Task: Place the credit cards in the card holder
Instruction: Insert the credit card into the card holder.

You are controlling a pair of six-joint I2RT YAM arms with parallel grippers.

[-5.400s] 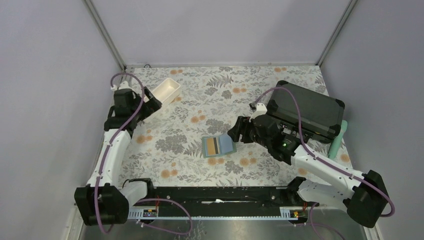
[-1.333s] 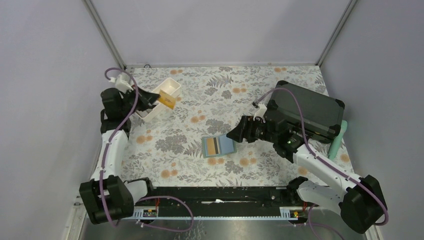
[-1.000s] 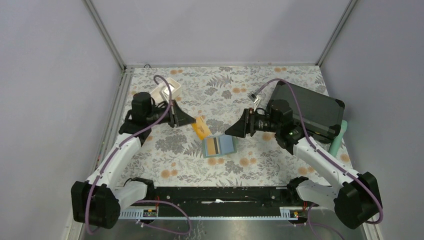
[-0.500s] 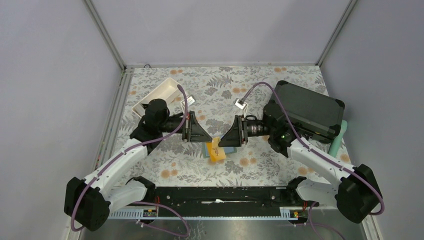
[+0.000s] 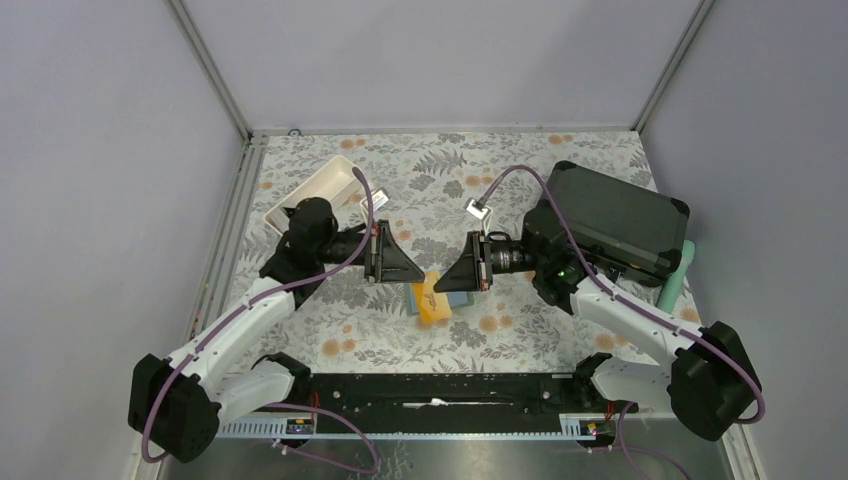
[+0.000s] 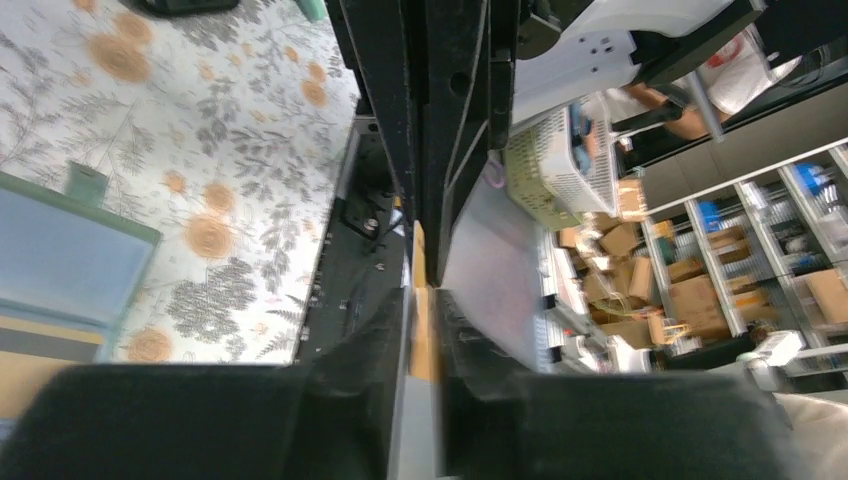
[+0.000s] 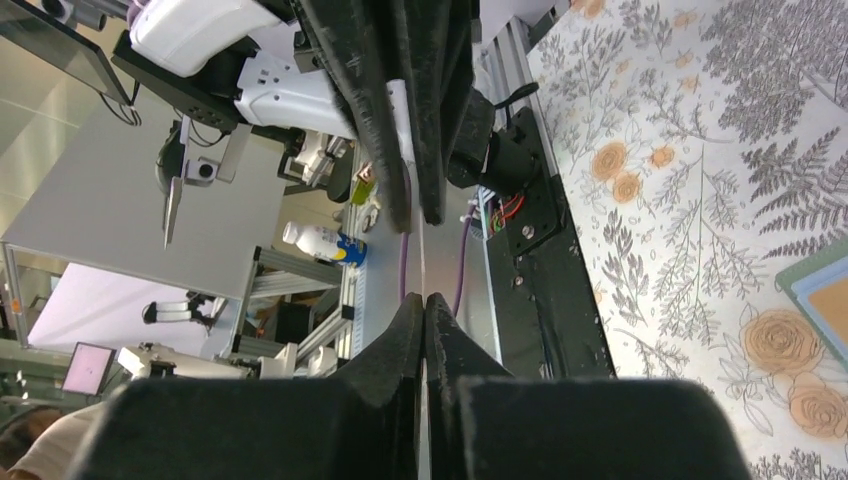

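A gold-orange credit card point(image 5: 433, 303) hangs tilted high above the card holder point(image 5: 459, 299). My left gripper point(image 5: 424, 277) and right gripper point(image 5: 440, 284) meet tip to tip over it, the right one shut on this card and the left one opening. In the left wrist view the card's gold edge point(image 6: 421, 300) shows between the slightly open fingers. In the right wrist view it is a thin pale line in the right gripper point(image 7: 424, 300). The sage-green holder point(image 6: 70, 240) lies open with its pale blue pocket up, and another gold card with a dark stripe point(image 6: 25, 355) lies in it.
A white oblong tray point(image 5: 313, 192) stands at the back left. A large black hard case point(image 5: 615, 220) fills the right side, with a teal object point(image 5: 678, 275) beside it. The black base rail point(image 5: 440, 388) runs along the near edge.
The left arm carried the gold-orange card from the white tray to the centre, over the holder. The right gripper came in from the right and shut on the same card.
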